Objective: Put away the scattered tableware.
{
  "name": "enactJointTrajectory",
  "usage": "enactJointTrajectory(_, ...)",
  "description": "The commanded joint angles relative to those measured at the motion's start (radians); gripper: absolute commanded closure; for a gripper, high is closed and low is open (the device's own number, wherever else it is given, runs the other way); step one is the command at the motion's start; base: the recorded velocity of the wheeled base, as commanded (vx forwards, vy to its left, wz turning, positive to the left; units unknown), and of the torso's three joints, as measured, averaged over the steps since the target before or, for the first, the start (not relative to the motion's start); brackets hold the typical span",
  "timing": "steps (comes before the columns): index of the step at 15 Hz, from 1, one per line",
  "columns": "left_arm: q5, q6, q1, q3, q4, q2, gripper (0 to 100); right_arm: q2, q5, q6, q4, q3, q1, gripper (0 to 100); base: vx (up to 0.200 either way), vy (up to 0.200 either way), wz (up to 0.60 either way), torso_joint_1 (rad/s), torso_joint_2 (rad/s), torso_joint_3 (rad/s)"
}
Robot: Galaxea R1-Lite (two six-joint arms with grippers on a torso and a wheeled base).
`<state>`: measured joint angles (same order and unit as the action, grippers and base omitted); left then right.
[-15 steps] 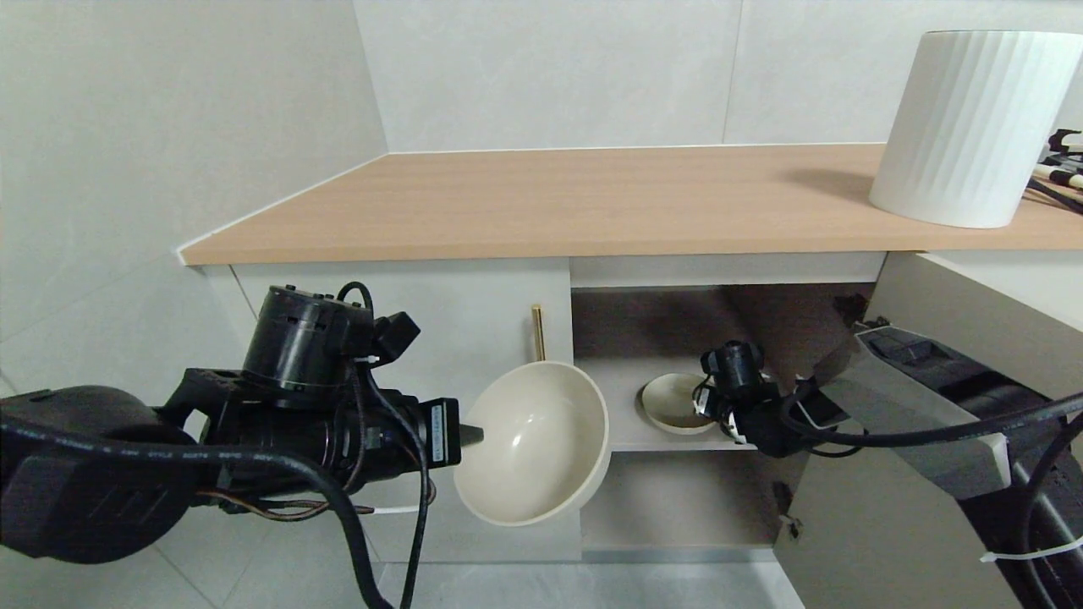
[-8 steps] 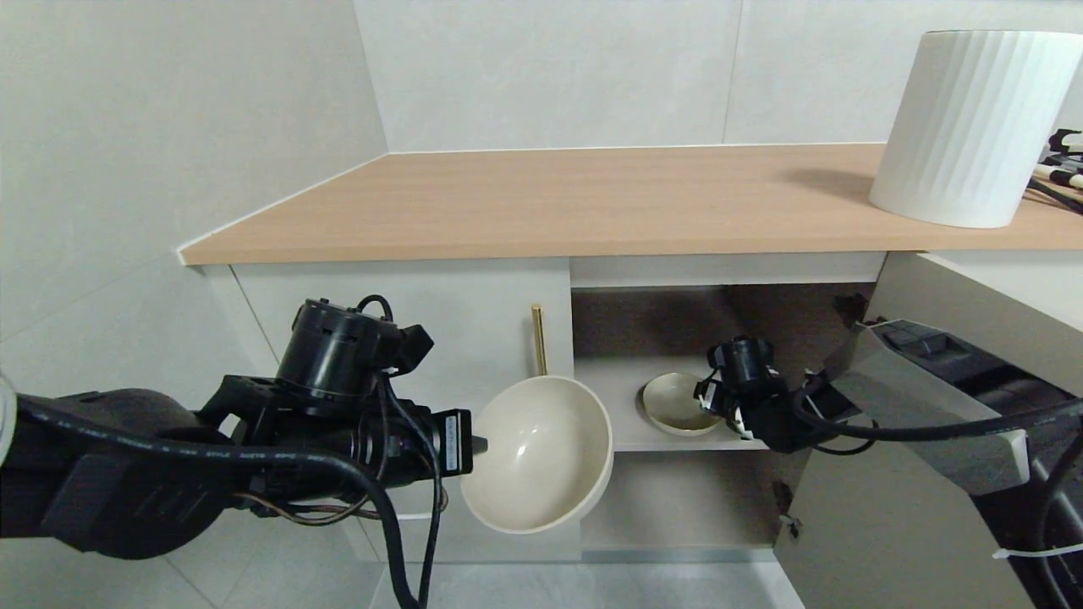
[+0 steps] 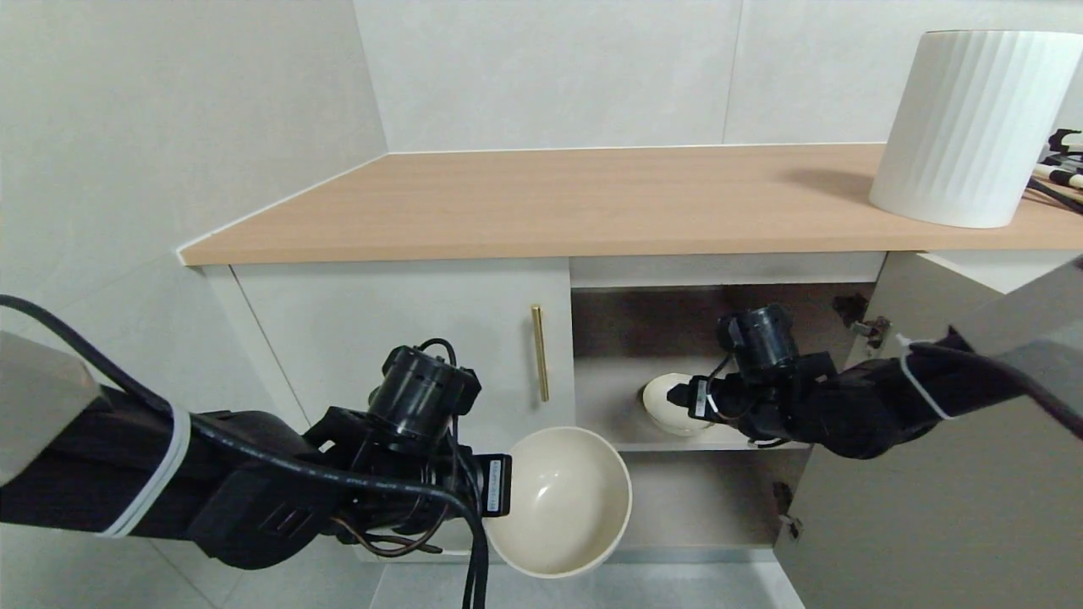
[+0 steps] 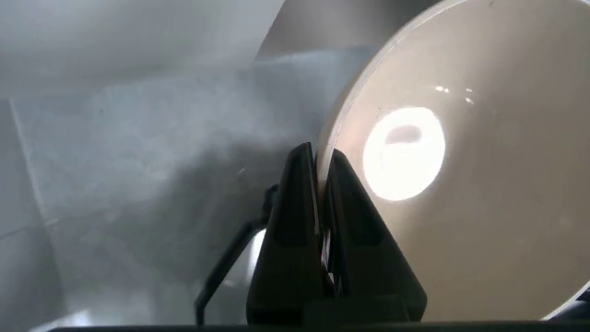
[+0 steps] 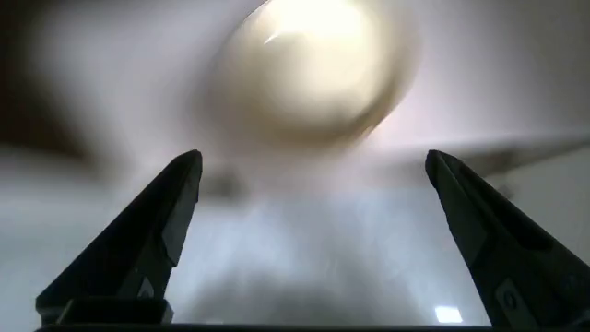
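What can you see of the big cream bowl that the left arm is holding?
The large round cream bowl is plain, deep and glossy, perhaps ceramic, and empty inside, with a bright light spot. It is tilted, its opening facing the head camera. The left gripper pinches its thin rim, one finger inside, one outside. It hangs low, by the lower corner of the closed white cabinet door, touching nothing else that shows.
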<state>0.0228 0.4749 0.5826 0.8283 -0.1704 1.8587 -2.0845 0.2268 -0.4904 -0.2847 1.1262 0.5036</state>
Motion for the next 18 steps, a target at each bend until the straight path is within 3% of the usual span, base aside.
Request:
enactJointTrajectory(1, 0.006, -0.009, 0.008, -0.005, 0.002, 0.037, 100, 0.239, -0.052, 0.010, 0.133, -0.065, 0.135, 0, 0.000, 0.000, 0.00, 0.000, 0.00, 0.000)
enactJointTrajectory(3, 0.026, -0.025, 0.020, -0.008, 0.026, 0.043, 100, 0.310, -0.116, 0.010, 0.249, -0.086, 0.223, 0, 0.000, 0.000, 0.00, 0.000, 0.00, 0.000)
enactJointTrajectory(9, 0.028, -0.025, 0.023, -0.006, 0.031, 0.042, 100, 0.238, -0.126, 0.067, 0.265, -0.135, 0.331, 0, 0.000, 0.000, 0.00, 0.000, 0.00, 0.000)
enactJointTrajectory(18, 0.029, -0.025, 0.031, -0.008, 0.031, 0.034, 100, 0.096, -0.069, 0.021, 0.214, -0.095, 0.346, 0, 0.000, 0.000, 0.00, 0.000, 0.00, 0.000)
